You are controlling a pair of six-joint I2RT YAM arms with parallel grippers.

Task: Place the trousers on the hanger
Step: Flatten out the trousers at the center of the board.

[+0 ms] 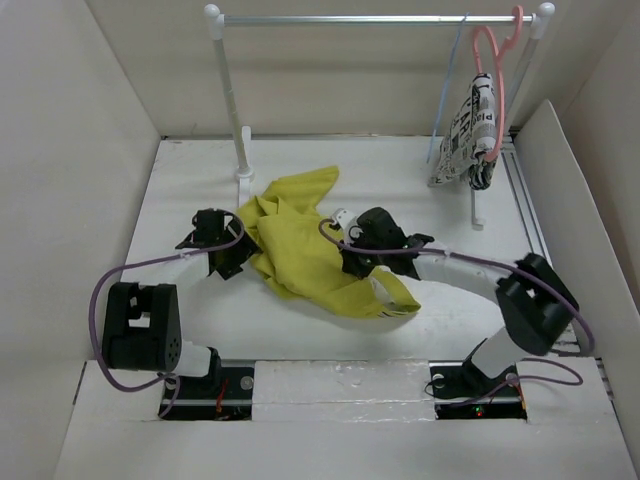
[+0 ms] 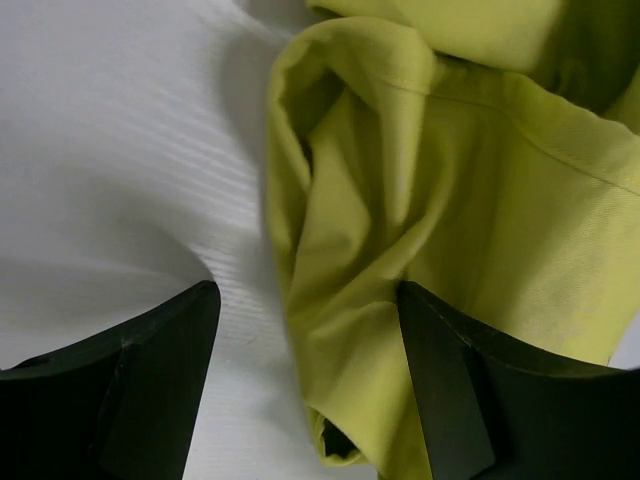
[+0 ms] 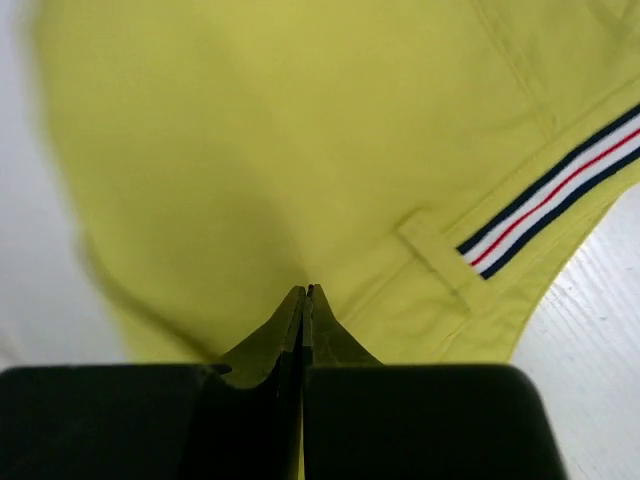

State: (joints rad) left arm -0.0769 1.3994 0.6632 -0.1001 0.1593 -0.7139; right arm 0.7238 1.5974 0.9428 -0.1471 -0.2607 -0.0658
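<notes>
The mustard-yellow trousers (image 1: 300, 240) lie crumpled in the middle of the table, with the striped waistband (image 1: 398, 308) at the near right. My left gripper (image 1: 238, 250) is open at their left edge. In the left wrist view a fold of the trousers (image 2: 400, 250) lies between the spread fingers (image 2: 450, 390), close to the right one. My right gripper (image 1: 352, 262) is above the cloth. Its fingers (image 3: 330, 340) are shut and empty, above the trousers (image 3: 250, 150) beside the striped trim (image 3: 550, 190). The thin pale-blue hanger (image 1: 450, 90) hangs on the rail at the back right.
A white clothes rack stands at the back, with its rail (image 1: 380, 18) and left post (image 1: 232, 100). A pink hanger (image 1: 492, 60) with printed black-and-white cloth (image 1: 468, 140) hangs next to the blue one. White walls enclose the table (image 1: 200, 170).
</notes>
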